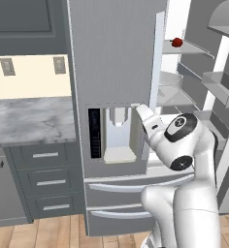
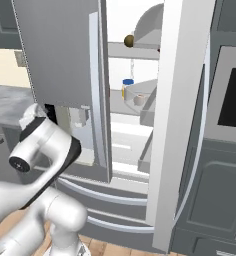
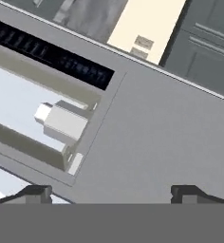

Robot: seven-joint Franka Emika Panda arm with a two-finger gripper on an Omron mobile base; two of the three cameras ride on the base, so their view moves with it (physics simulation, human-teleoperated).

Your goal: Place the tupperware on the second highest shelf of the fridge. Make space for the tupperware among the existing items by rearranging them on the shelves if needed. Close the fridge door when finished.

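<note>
Gripper (image 3: 111,192) close to the flat grey steel fridge (image 1: 114,58) door, jaws spread wide, holding nothing, beside the boxy dispenser (image 3: 61,121) recess. Beyond, door ajar: thin pale shelves (image 1: 177,97) bearing a round red fruit (image 1: 177,42), a brown fruit (image 2: 129,40), a blue-lidded jar (image 2: 127,88).

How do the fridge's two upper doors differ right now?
The left door is closed or nearly so and carries the water dispenser panel; the right door is swung open, showing the shelves and bearing no dispenser. Both are grey steel with long pale handles.
</note>
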